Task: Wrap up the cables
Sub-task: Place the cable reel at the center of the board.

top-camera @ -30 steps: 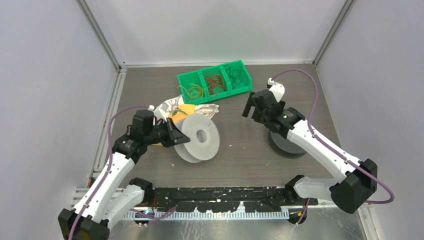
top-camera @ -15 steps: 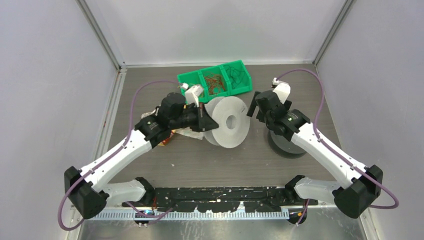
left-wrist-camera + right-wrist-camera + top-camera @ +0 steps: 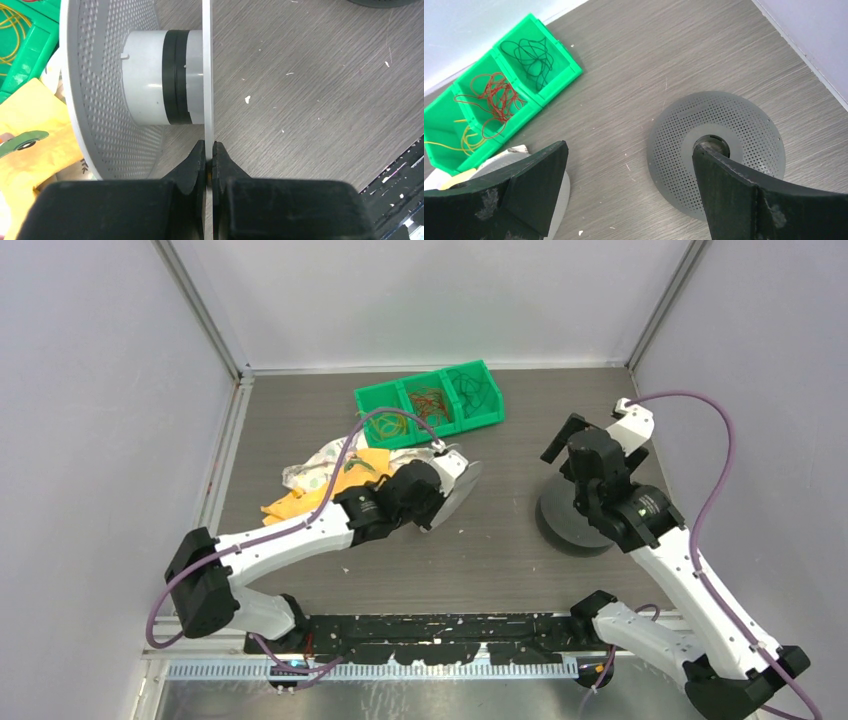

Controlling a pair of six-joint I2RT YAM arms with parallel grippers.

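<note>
The left claw [image 3: 432, 502], seen from above, is clamped on the rim of a pale spool [image 3: 457, 488] near the middle of the table [image 3: 500, 560]. The right claw [image 3: 580, 445] hovers empty, jaws wide apart, above a dark grey spool [image 3: 570, 525] that lies flat. The cables [image 3: 430, 405] all sit loose in the green bin [image 3: 478, 423] at the far side: yellow, reddish and dark green, one colour per compartment. The wrapping therefore looks not yet begun, with every wire left to pick out and wind. Much of the pale spool is hidden behind the arm here, and I cannot tell whether it is lifted.

In the left wrist view, the left claw [image 3: 209, 150] pinches one thin flange edge-on. The spool's hub [image 3: 150, 75] carries no wire, only a black band I cannot identify.

In the right wrist view, the right claw [image 3: 629, 150] gapes over the table. The cables [image 3: 499, 95] lie untouched in the bin, its yellow end cut off by the frame.
</note>
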